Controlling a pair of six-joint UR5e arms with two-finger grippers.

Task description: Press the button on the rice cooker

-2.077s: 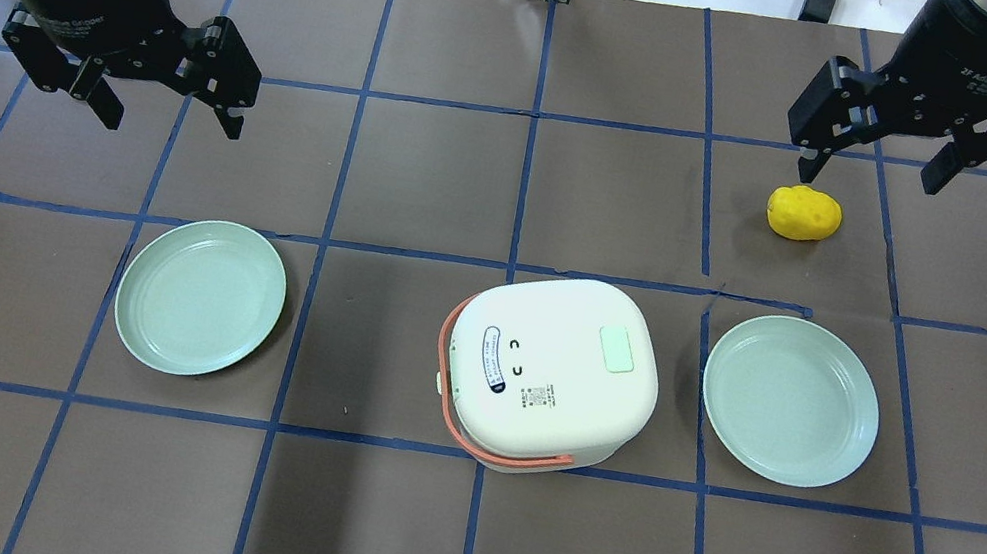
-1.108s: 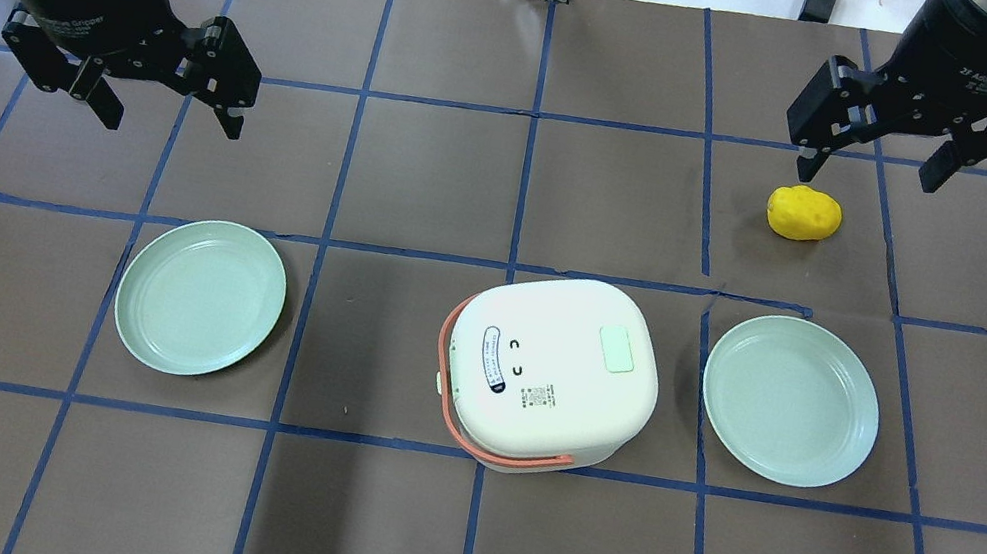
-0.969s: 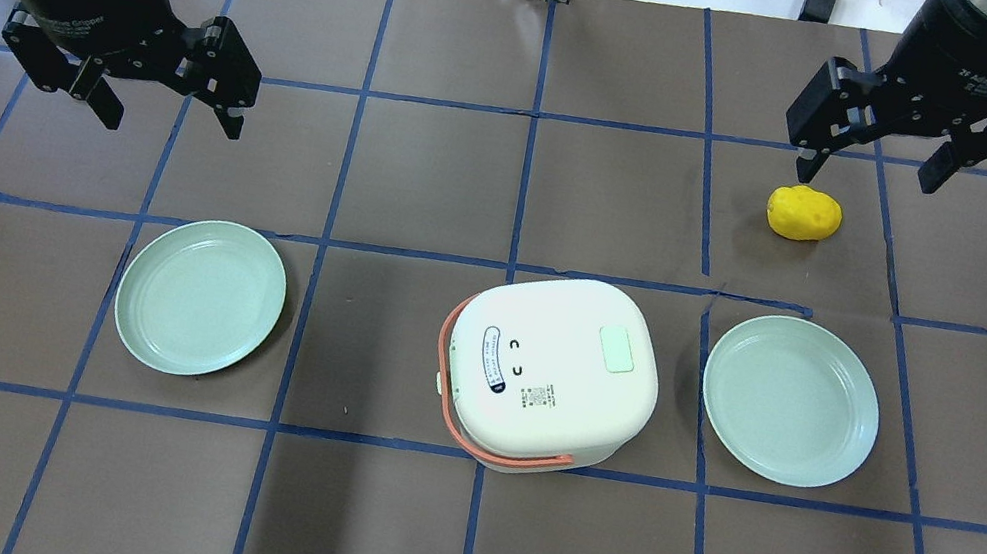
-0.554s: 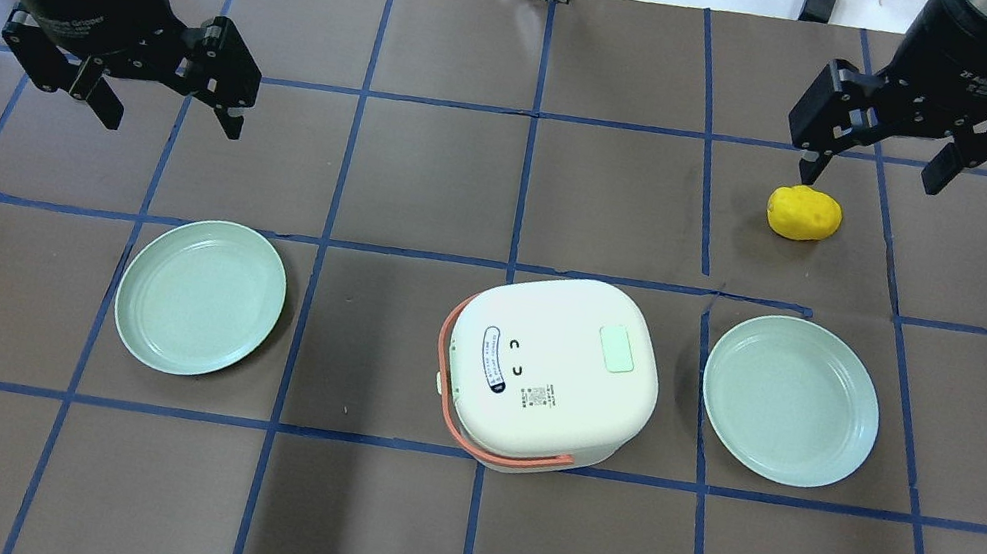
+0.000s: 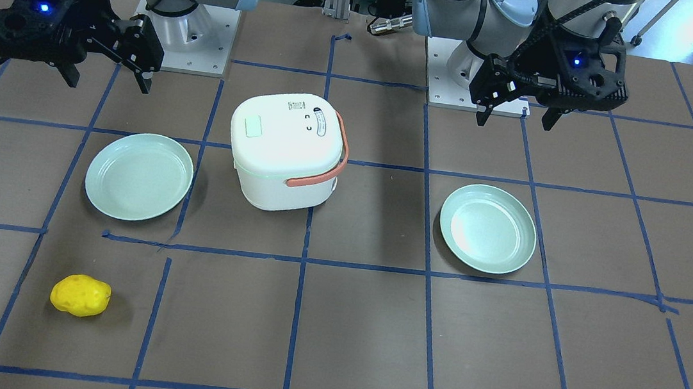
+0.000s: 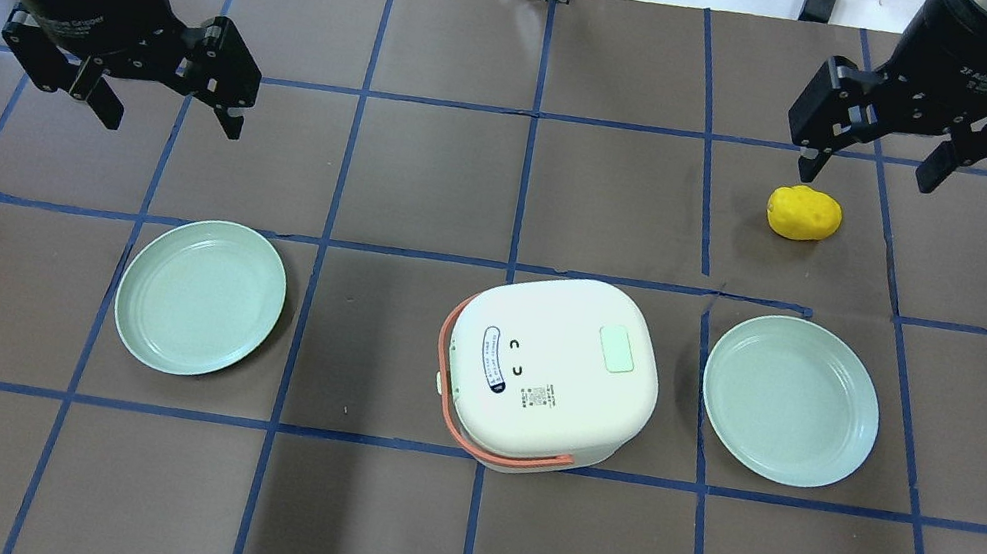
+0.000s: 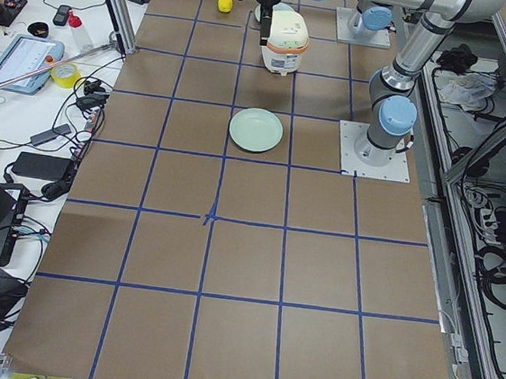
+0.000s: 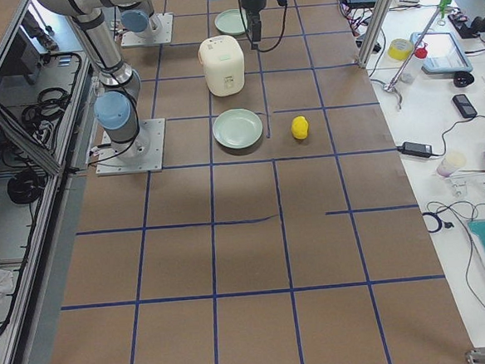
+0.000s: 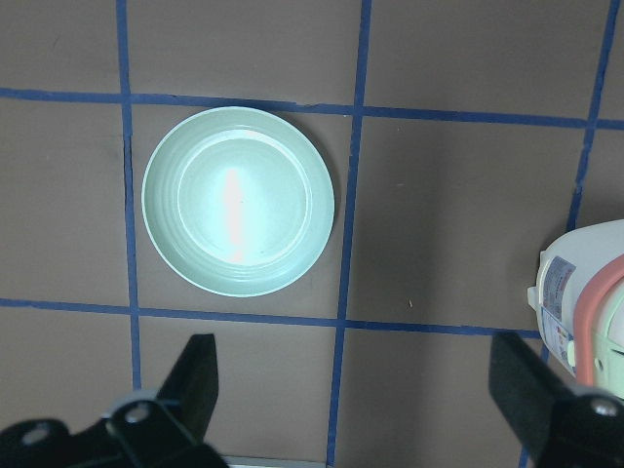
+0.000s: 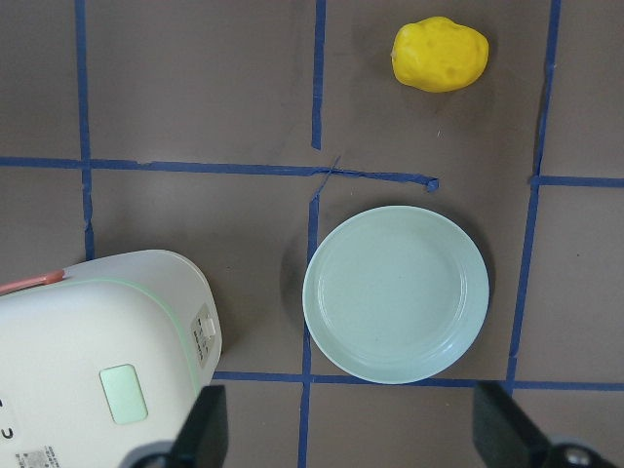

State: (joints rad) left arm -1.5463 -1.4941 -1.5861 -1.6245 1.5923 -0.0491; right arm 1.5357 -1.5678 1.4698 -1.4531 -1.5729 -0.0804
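The white rice cooker (image 6: 533, 396) with an orange handle stands at the table's middle, lid shut. Its pale mint-green button (image 6: 617, 350) sits on the lid's right part; it also shows in the front view (image 5: 254, 127) and the right wrist view (image 10: 124, 393). My left gripper (image 6: 172, 114) is open and empty, high over the table's far left. My right gripper (image 6: 867, 175) is open and empty, high over the far right, above and behind the cooker. Neither touches the cooker.
A mint-green plate (image 6: 201, 297) lies left of the cooker and another (image 6: 789, 400) right of it. A yellow potato-like object (image 6: 803, 213) lies beyond the right plate. Cables and tools line the far table edge.
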